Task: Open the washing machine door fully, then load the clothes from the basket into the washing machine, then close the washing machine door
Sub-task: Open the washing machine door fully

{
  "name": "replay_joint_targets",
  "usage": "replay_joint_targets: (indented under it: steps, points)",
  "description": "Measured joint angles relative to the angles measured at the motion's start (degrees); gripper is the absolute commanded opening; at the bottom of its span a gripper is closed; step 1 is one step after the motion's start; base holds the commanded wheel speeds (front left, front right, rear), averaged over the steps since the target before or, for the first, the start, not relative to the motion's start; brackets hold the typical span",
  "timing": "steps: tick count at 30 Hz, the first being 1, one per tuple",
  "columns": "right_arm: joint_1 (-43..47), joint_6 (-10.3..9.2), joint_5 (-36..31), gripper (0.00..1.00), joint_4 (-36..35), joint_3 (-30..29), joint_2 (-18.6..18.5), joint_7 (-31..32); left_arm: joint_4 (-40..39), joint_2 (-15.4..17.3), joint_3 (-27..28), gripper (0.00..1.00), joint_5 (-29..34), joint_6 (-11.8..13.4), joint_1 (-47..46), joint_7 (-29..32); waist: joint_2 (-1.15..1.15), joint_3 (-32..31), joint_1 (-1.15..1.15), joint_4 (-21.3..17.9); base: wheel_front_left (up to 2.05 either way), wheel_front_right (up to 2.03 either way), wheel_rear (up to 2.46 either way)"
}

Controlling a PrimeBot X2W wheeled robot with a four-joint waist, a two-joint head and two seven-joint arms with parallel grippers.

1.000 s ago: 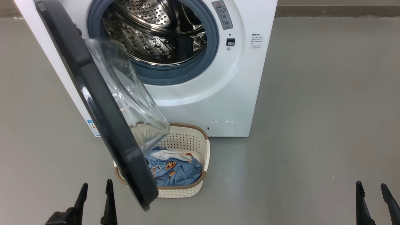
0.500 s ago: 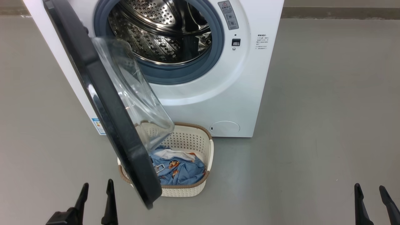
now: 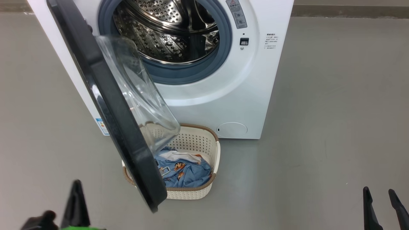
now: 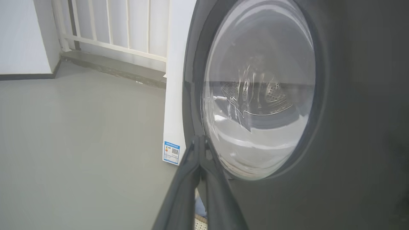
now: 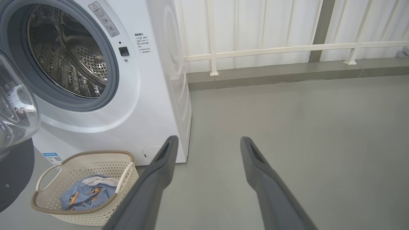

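Your left fingers (image 4: 199,150) are clenched on nothing, tips near the large round black-rimmed glass door (image 4: 351,127). Whether they touch it is unclear, and in the head view they blur into 1 dark shape. Your right fingers (image 3: 368,204) are spread and empty. Ahead-left of them, the cream perforated plastic basket (image 3: 214,150) sits before the white front-loading washing machine (image 3: 243,95), half hidden by the door. It holds the light blue cartoon-print clothes (image 3: 188,174).

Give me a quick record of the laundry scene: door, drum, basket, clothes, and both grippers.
door: open, swung out toward the robot, covering the basket's left part in the head view
drum: no laundry visible inside
basket: on the floor in front of the washer
clothes: in the basket
left gripper: shut, empty, pointing at the door's outer face
right gripper: open, empty
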Motion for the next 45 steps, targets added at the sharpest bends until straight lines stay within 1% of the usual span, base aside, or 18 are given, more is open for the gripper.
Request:
replay_joint_targets:
  steps: [3,6,10,12,15,18,19,21,24,27,30,36,41,45]
  points:
    - [0.0,0.0,0.0,1.0,-0.3,-0.2,0.0,0.0,-4.4,0.0,1.4,0.0,-0.5,2.1,-0.4,0.0,0.0,0.1,0.0,0.2,0.0,0.0,0.0]
    - [0.0,0.0,0.0,1.0,-0.4,-0.5,0.0,0.0,-11.4,0.0,2.4,0.0,-0.4,4.4,-2.0,0.0,0.0,0.3,0.0,0.6,0.0,0.0,0.0]
    - [0.0,0.0,0.0,1.0,-0.4,-0.9,0.1,0.0,-22.0,0.0,1.2,0.0,1.8,7.0,-5.9,0.0,0.0,0.5,0.0,1.3,0.0,0.0,0.0]
    - [0.0,0.0,0.1,1.0,-0.4,-1.1,0.2,0.0,-27.2,0.0,-1.7,0.0,3.7,8.7,-7.4,-0.1,0.0,0.5,0.0,1.7,0.0,0.0,0.0]
    - [0.0,0.0,0.1,1.0,-0.4,-1.2,0.6,0.0,-32.6,0.0,-8.2,0.0,5.3,9.0,-9.7,-0.1,0.0,0.5,0.0,2.3,0.0,0.0,0.0]
    - [0.0,0.0,0.7,1.0,-0.4,-1.2,0.7,0.0,-34.6,0.1,-17.0,0.0,5.3,9.2,-12.1,1.1,0.0,0.7,0.0,2.9,0.0,0.0,0.0]
    - [0.0,0.0,0.7,1.0,-0.4,-1.2,0.8,0.0,-34.9,0.1,-20.2,0.0,4.9,9.6,-12.8,1.9,0.0,0.8,0.0,3.0,0.0,0.0,0.0]
    - [0.0,0.0,0.7,1.0,-0.4,-1.1,1.1,0.0,-34.6,0.1,-26.2,0.0,4.1,10.5,-13.8,3.7,0.0,1.0,0.0,3.2,0.0,0.0,0.0]
    - [0.0,0.0,1.1,1.0,-0.4,-1.1,1.3,0.0,-32.4,0.2,-33.9,0.0,0.5,12.7,-14.2,5.4,0.0,1.5,0.0,3.2,0.0,0.0,0.0]
    - [-0.1,0.0,1.1,1.0,-0.4,-1.1,1.3,0.0,-28.0,0.4,-39.1,0.0,-1.7,14.9,-14.5,6.4,0.0,2.2,0.0,3.2,0.0,0.0,0.0]
    - [-0.3,0.0,1.4,1.0,-0.4,-1.2,1.2,0.0,-23.2,0.6,-42.7,0.0,-3.3,16.6,-15.3,6.8,0.0,3.0,0.0,3.3,0.0,0.0,0.0]
    - [-0.4,0.0,1.7,1.0,-0.4,-1.2,0.8,0.0,-12.5,0.7,-45.6,0.0,-3.4,20.6,-16.0,7.2,0.0,4.5,0.0,3.4,0.0,0.0,0.0]
    - [-0.5,0.0,2.3,1.0,-0.1,-1.3,0.3,0.0,-9.4,0.7,-46.7,0.0,-3.9,22.8,-16.7,7.6,0.0,5.1,0.0,3.8,0.0,0.0,0.0]
    - [-0.5,0.0,2.4,1.0,-0.1,-1.3,0.3,0.0,-8.6,0.7,-46.7,0.0,-3.8,23.7,-16.9,7.6,0.0,5.5,0.0,4.6,0.0,0.0,0.0]
